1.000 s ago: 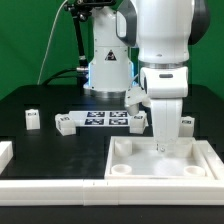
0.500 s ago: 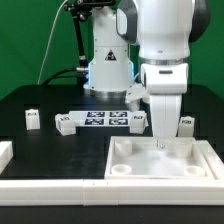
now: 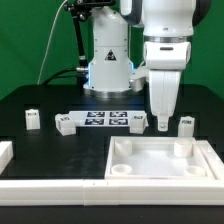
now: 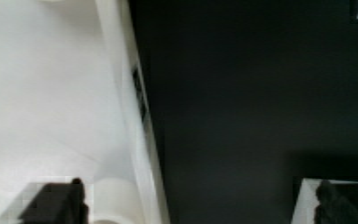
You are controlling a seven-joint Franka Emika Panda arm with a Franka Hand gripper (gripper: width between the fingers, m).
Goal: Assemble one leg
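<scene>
Tabletop (image 3: 60,145), matte black, fills the lower half of the exterior view, and a long white bar (image 3: 70,195) runs along the bottom edge of the frame. Just behind the bar, at lower right, lies the wide shallow white tray (image 3: 155,160) with round sockets in its corners. A short white piece (image 3: 5,155) pokes in at the left edge of the frame. Above the tray's far rim, right of centre, the gripper (image 3: 162,127) hangs pointing straight down, its tips close over the rim; whether they touch it is not clear. In the wrist view the gripper (image 4: 197,202) is spread wide, its two dark fingers (image 4: 51,205) well apart, with only the tray's white wall (image 4: 131,120) and the black tabletop (image 4: 247,100) between them, so it grasps nothing. Further back, four small upright tagged blocks stand in a rough row across the middle of the frame: the right-hand leg (image 3: 185,124) just beside the gripper, the inner leg (image 3: 137,121) on the gripper's other side, the mid-left leg (image 3: 66,124), and the far-left leg (image 3: 33,119) well apart from the rest. The marker board (image 3: 100,119) lies flat between the mid-left leg and the inner leg. Behind it rises the arm's white base (image 3: 108,60), with a green curtain (image 3: 30,40) at upper left.
</scene>
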